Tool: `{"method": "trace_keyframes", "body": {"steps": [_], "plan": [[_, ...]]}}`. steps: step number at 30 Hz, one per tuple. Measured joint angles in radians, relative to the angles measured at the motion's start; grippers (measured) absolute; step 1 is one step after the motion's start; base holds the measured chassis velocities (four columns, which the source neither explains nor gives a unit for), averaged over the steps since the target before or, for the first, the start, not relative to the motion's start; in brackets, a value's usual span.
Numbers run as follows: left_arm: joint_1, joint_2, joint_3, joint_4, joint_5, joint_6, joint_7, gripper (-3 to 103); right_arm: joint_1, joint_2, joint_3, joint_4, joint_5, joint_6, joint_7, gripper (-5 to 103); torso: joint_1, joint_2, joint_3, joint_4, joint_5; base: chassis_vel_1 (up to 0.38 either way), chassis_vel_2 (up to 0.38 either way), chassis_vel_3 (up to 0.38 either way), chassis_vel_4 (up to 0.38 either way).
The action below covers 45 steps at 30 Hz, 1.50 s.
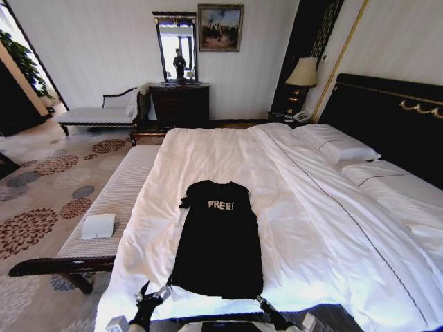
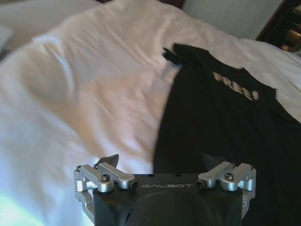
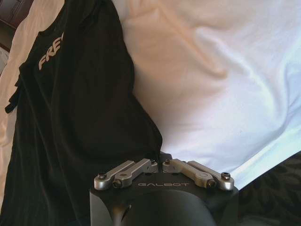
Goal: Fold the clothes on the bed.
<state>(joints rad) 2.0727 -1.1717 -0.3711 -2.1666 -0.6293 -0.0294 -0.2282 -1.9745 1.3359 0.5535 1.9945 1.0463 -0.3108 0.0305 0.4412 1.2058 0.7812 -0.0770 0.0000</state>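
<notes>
We see the shirt flat at lower centre of the bed, hem nearest us. Left gripper, fingers apart, sits at the hem's left corner; right gripper pinches together on the right corner. Lift evenly, we'd say.

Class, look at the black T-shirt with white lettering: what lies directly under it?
The black short-sleeved T-shirt lies on the large bed's white duvet, which shows all around it. The duvet beneath the shirt is covered, so anything there cannot be seen.
</notes>
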Motion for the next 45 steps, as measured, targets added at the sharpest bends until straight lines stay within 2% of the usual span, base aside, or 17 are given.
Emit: {"method": "trace_keyframes", "body": {"steps": [5, 8, 9, 11, 15, 17, 21, 22, 25, 28, 30, 31, 34, 36, 39, 45], "plan": [[-0.013, 0.001, 0.032, 0.022, 0.003, 0.001, -0.001, 100, -0.003, 0.000, 0.021, 0.006, 0.000, 0.003, 0.000, 0, 0.000, 0.000, 0.000, 0.0000, 0.0000, 0.000, 0.000, 0.000, 0.000], [-0.039, -0.002, 0.041, 0.039, -0.034, 0.017, -0.005, 102, -0.008, 0.001, 0.029, 0.011, 0.001, 0.005, 0.000, 0, 0.000, 0.000, 0.000, 0.0000, 0.0001, 0.000, 0.000, 0.000, 0.000], [-0.050, -0.005, 0.048, 0.046, -0.046, 0.026, -0.006, 98, -0.009, 0.001, 0.029, 0.011, 0.001, 0.006, 0.000, 0, 0.000, 0.000, 0.000, -0.0001, 0.0000, 0.000, 0.000, 0.000, 0.000], [-0.060, -0.008, 0.056, 0.053, -0.053, 0.032, -0.009, 98, -0.010, 0.001, 0.029, 0.012, 0.001, 0.007, -0.001, 0, 0.000, 0.000, 0.000, -0.0001, 0.0000, 0.000, 0.000, 0.000, 0.000], [-0.110, -0.016, 0.086, 0.098, -0.064, 0.047, -0.027, 80, -0.017, 0.001, 0.029, 0.017, -0.004, 0.009, -0.003, 0, 0.000, 0.000, 0.000, 0.0000, 0.0000, 0.000, 0.000, 0.000, 0.000], [-0.119, -0.017, 0.089, 0.104, -0.065, 0.047, -0.030, 80, -0.019, 0.002, 0.029, 0.019, -0.006, 0.010, -0.004, 0, 0.000, 0.000, 0.000, -0.0001, -0.0001, 0.000, 0.000, 0.000, 0.000], [-0.135, -0.014, 0.088, 0.115, -0.072, 0.048, -0.033, 58, -0.028, 0.002, 0.030, 0.019, -0.025, 0.016, -0.014, 0, 0.000, 0.000, 0.000, -0.0001, -0.0001, 0.000, 0.000, 0.000, 0.000], [-0.135, -0.014, 0.088, 0.115, -0.072, 0.048, -0.033, 58, -0.028, 0.002, 0.030, 0.019, -0.025, 0.016, -0.014, 0, 0.000, 0.000, 0.000, -0.0001, -0.0001, 0.000, 0.000, 0.000, 0.000], [-0.140, -0.016, 0.081, 0.117, -0.076, 0.046, -0.035, 42, -0.031, 0.004, 0.024, 0.012, -0.039, 0.024, -0.020, 0, 0.000, 0.000, 0.000, -0.0001, 0.0000, 0.000, 0.000, 0.000, 0.000], [-0.140, -0.017, 0.081, 0.118, -0.076, 0.044, -0.035, 36, -0.031, 0.006, 0.022, 0.012, -0.041, 0.025, -0.020, 0, 0.000, 0.000, 0.000, -0.0001, 0.0000, 0.000, 0.000, 0.000, 0.000], [-0.140, -0.017, 0.081, 0.118, -0.075, 0.043, -0.035, 26, -0.030, 0.007, 0.021, 0.015, -0.043, 0.025, -0.020, 0, 0.000, 0.000, 0.000, -0.0001, -0.0001, 0.000, 0.000, 0.000, 0.000], [-0.140, -0.017, 0.081, 0.118, -0.075, 0.043, -0.035, 26, -0.030, 0.007, 0.021, 0.015, -0.043, 0.025, -0.020, 0, 0.000, 0.000, 0.000, -0.0001, -0.0001, 0.000, 0.000, 0.000, 0.000], [-0.141, -0.019, 0.080, 0.118, -0.073, 0.042, -0.035, 10, -0.031, 0.007, 0.021, 0.015, -0.045, 0.026, -0.021, 0, 0.000, 0.000, 0.000, -0.0001, 0.0000, 0.000, 0.000, 0.000, 0.000], [-0.141, -0.020, 0.080, 0.118, -0.072, 0.042, -0.035, 10, -0.031, 0.007, 0.021, 0.015, -0.045, 0.027, -0.021, 0, 0.000, 0.000, 0.000, -0.0001, 0.0000, 0.000, 0.000, 0.000, 0.000], [-0.139, -0.019, 0.080, 0.117, -0.068, 0.042, -0.036, 0, -0.031, 0.007, 0.022, 0.015, -0.050, 0.028, -0.021, 0, 0.000, 0.000, 0.000, -0.0001, 0.0000, 0.000, 0.000, 0.000, 0.000], [-0.121, -0.032, 0.075, 0.099, -0.046, 0.029, -0.035, 0, -0.031, 0.005, 0.021, 0.021, -0.066, 0.035, -0.024, 0, 0.000, 0.000, 0.000, -0.0001, -0.0001, 0.000, 0.000, 0.000, 0.000]]}}
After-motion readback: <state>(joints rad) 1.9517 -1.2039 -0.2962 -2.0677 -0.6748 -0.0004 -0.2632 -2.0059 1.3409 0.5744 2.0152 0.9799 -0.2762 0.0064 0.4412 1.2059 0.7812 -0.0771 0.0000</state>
